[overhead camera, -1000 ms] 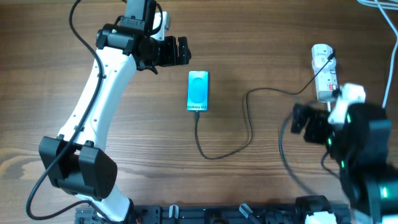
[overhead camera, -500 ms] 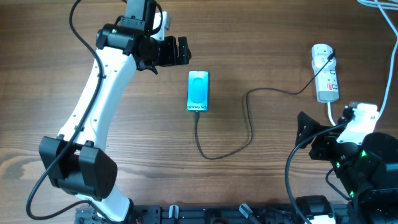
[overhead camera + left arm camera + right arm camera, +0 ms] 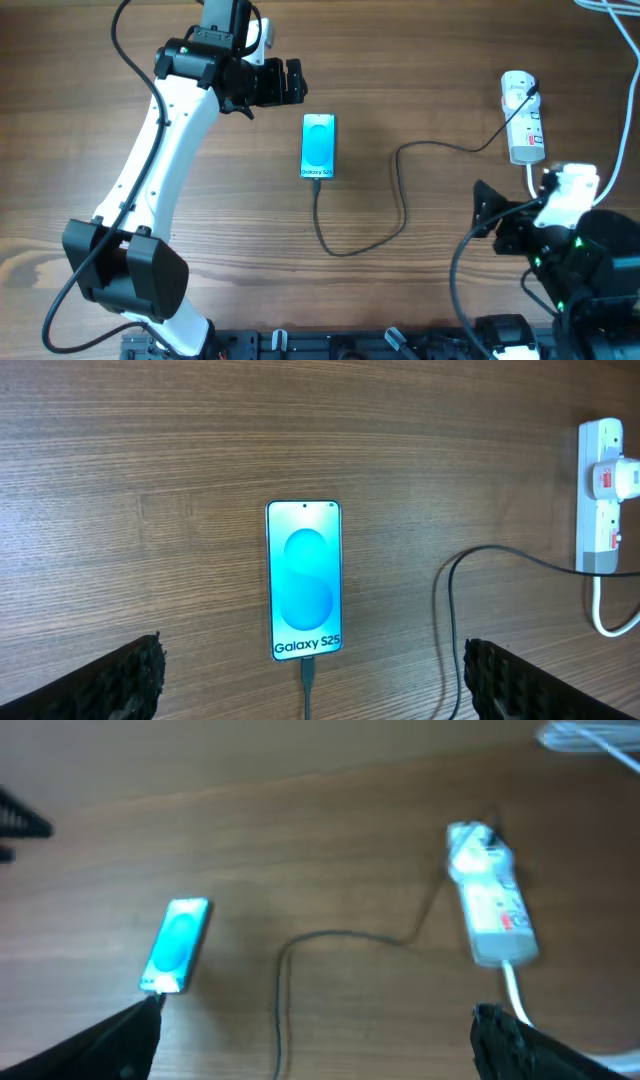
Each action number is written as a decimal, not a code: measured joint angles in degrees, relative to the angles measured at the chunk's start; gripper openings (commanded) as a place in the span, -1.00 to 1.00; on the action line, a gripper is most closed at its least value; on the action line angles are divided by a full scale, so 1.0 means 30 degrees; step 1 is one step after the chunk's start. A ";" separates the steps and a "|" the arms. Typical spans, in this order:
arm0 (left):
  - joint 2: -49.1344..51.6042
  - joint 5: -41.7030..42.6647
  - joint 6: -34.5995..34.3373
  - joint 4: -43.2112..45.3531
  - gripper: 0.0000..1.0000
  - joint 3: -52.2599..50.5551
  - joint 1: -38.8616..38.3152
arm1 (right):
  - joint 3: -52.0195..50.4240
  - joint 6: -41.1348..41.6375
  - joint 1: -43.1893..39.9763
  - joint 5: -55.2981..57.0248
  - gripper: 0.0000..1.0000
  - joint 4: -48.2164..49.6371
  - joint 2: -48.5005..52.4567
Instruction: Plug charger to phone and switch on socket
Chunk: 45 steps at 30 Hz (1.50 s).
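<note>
The phone (image 3: 318,146) lies flat mid-table with its cyan screen lit. It also shows in the left wrist view (image 3: 304,580) and the right wrist view (image 3: 178,945). The thin black charger cable (image 3: 400,190) is plugged into the phone's near end (image 3: 307,675). It loops right and runs up to the white socket (image 3: 522,120), where its plug sits. My left gripper (image 3: 294,83) is open, hovering beyond the phone's top left. My right gripper (image 3: 492,215) is open, near the table's front right, below the socket and apart from it.
The socket's thick white lead (image 3: 628,120) runs along the right edge and behind my right arm. More white cables (image 3: 605,10) lie at the back right corner. Bare wood lies left of the phone.
My right arm has drawn back from the socket toward the table's front, uncovering the socket's lower end. The left arm, phone and cable have not moved.
</note>
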 measured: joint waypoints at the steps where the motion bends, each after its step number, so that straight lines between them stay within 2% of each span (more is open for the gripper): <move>1: 0.0000 -0.0007 0.0000 0.0000 1.00 0.0000 0.0000 | -0.0772 -0.1071 0.0000 -0.0787 1.00 0.0976 -0.0095; 4: 0.0000 0.0000 0.0000 0.0000 1.00 0.0000 0.0000 | -0.3402 -0.2994 0.0000 -0.2914 1.00 0.4626 -0.1078; 10: 0.0000 -0.0051 0.0000 0.0000 1.00 0.0000 0.0000 | -1.0251 -0.4000 0.0000 -0.5523 0.98 1.2641 -0.4947; 18: 0.0000 -0.0073 0.0000 0.0015 1.00 0.0000 0.0000 | -1.6713 -0.3891 0.0000 -0.5683 1.00 1.8105 -0.9632; 28: 0.0000 -0.0073 0.0000 0.0000 1.00 0.0000 0.0000 | -1.7726 -0.2630 -0.0022 -0.3096 1.00 1.8374 -1.0622; 33: 0.0000 -0.0073 0.0000 0.0000 1.00 0.0000 0.0000 | -1.7755 -0.2477 -0.0474 -0.2535 1.00 1.7034 -1.0659; 45: 0.0000 -0.0073 0.0000 0.0007 1.00 0.0000 0.0000 | -1.7755 -0.2477 -0.2244 -0.0707 1.00 1.6823 -1.0659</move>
